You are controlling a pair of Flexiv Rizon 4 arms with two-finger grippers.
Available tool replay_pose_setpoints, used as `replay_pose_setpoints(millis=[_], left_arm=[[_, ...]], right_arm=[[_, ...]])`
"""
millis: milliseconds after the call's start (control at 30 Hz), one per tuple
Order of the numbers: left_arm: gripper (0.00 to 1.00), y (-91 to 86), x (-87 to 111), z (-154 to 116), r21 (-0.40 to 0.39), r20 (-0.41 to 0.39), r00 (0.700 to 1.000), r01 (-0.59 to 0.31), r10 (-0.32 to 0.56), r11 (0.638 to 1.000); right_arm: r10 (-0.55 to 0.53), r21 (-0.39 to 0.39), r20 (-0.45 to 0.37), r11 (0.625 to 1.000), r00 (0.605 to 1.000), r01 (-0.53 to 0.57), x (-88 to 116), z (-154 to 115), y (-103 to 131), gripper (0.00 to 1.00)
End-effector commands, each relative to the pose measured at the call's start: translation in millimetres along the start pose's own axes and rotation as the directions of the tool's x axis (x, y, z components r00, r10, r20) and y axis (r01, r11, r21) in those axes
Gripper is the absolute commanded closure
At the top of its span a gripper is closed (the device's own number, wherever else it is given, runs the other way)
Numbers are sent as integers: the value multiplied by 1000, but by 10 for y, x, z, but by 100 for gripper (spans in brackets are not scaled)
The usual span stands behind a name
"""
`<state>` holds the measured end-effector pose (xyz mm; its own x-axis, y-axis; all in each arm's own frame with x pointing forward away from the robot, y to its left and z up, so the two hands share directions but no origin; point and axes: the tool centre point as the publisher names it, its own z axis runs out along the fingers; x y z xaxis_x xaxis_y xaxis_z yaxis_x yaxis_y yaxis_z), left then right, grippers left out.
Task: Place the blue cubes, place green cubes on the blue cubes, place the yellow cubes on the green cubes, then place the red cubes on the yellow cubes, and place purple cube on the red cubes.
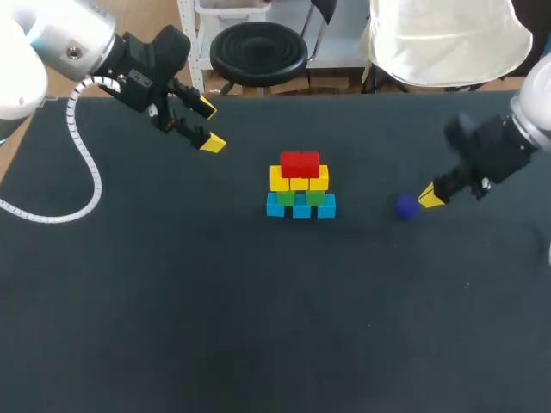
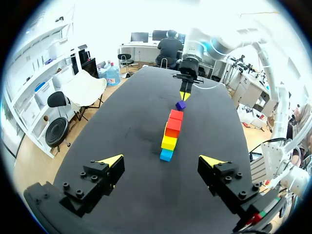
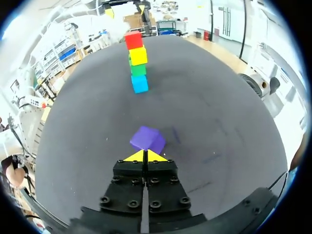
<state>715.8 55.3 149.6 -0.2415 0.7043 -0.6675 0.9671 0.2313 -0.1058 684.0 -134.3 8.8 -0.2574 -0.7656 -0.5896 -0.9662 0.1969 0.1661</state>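
A pyramid of cubes stands mid-table: blue cubes [image 1: 300, 207] at the base, green cubes [image 1: 301, 197] on them, then yellow cubes [image 1: 299, 179], with red cubes [image 1: 300, 163] on top. The purple cube [image 1: 406, 206] lies on the table to the right of the stack. My right gripper [image 1: 430, 197] is shut just right of it, holding nothing. In the right wrist view the purple cube [image 3: 147, 138] sits right ahead of the closed tips of the right gripper [image 3: 145, 156]. My left gripper [image 1: 207, 126] hangs open at the far left, well away from the stack [image 2: 170, 136].
The black table [image 1: 258, 327] is bare in front of the stack and to its left. My left arm's white cable [image 1: 82, 163] loops over the table's left part.
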Motion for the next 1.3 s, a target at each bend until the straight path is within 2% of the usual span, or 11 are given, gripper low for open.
replay_pose_setpoints(millis=[33,100,133,167,200,300,467,633,767,1000,1300], left_arm=[[0,-3,15,-2,0,5,1000,-3,3,1000],[0,-3,15,-2,0,5,1000,-3,3,1000],[0,-3,15,-2,0,5,1000,-3,3,1000],[0,-3,15,-2,0,5,1000,-3,3,1000],[0,-3,15,-2,0,5,1000,-3,3,1000],[0,-3,15,-2,0,5,1000,-3,3,1000],[0,-3,15,-2,0,5,1000,-3,3,1000],[0,-3,15,-2,0,5,1000,-3,3,1000],[0,-3,15,-2,0,5,1000,-3,3,1000],[0,-3,15,-2,0,5,1000,-3,3,1000],[0,-3,15,-2,0,5,1000,-3,3,1000]], right_arm=[[13,-32,-18,999,1000,-14,-28,-67,-145,100],[43,-25,-6,999,999,-43,-5,-89,-178,100],[48,-17,12,999,999,-48,1,-100,-181,80],[51,-10,29,999,998,-51,2,-113,-181,7],[51,-9,32,999,998,-51,-3,-117,-176,0],[74,12,32,997,997,-74,-28,-97,-144,0],[97,74,88,992,991,-104,-17,-9,-67,0],[126,156,86,978,988,-138,-85,23,39,0],[138,175,97,973,986,-154,-85,43,65,0],[134,155,110,976,985,-150,-82,98,43,0],[129,110,124,984,984,-143,-86,213,-95,0]])
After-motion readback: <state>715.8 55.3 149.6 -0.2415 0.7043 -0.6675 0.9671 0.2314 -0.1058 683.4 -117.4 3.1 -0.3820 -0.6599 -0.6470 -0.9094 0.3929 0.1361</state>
